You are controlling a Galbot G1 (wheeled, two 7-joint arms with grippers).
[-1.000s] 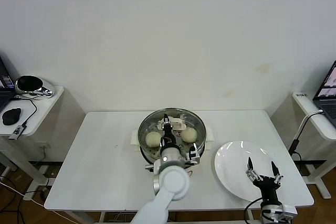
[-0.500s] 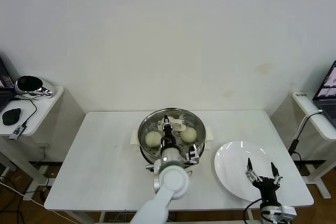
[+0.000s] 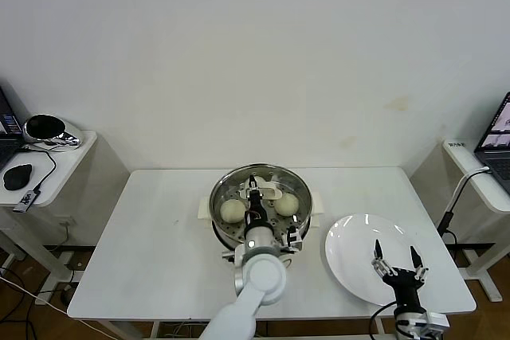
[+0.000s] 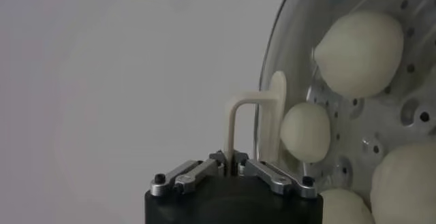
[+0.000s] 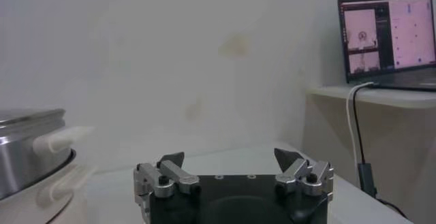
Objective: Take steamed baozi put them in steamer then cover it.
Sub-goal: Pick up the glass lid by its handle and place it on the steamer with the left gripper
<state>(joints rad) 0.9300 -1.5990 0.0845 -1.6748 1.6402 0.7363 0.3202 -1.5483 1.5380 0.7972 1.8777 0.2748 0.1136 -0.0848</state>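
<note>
- While the left gripper (image 3: 253,189) hangs over the steamer (image 3: 218,214), its fingers are pinched tight on the cream handle (image 4: 253,126) of the glass lid (image 4: 286,62).
- Through the glass, the left wrist view shows four buns (image 4: 359,52) sitting on the tray with holes inside the pot.
- From the head view, two of the buns (image 3: 233,210) show plainly, one on each side of the handle; the others are hard to pick out there.
- That lid looks like it sits over the pot, but I cannot tell if it rests all the way down on the rim.
- Near the right front corner of the white table (image 3: 151,236) sits a white plate (image 3: 351,248), and no bun is on it.
- Over the near edge of that plate, the right gripper (image 3: 398,263) waits with its fingers spread wide and nothing in them.
- My guess is the job is almost done: the buns are in, and the lid is over them.
- What is left, I think, is to let go of the handle and lift the left arm away.
</note>
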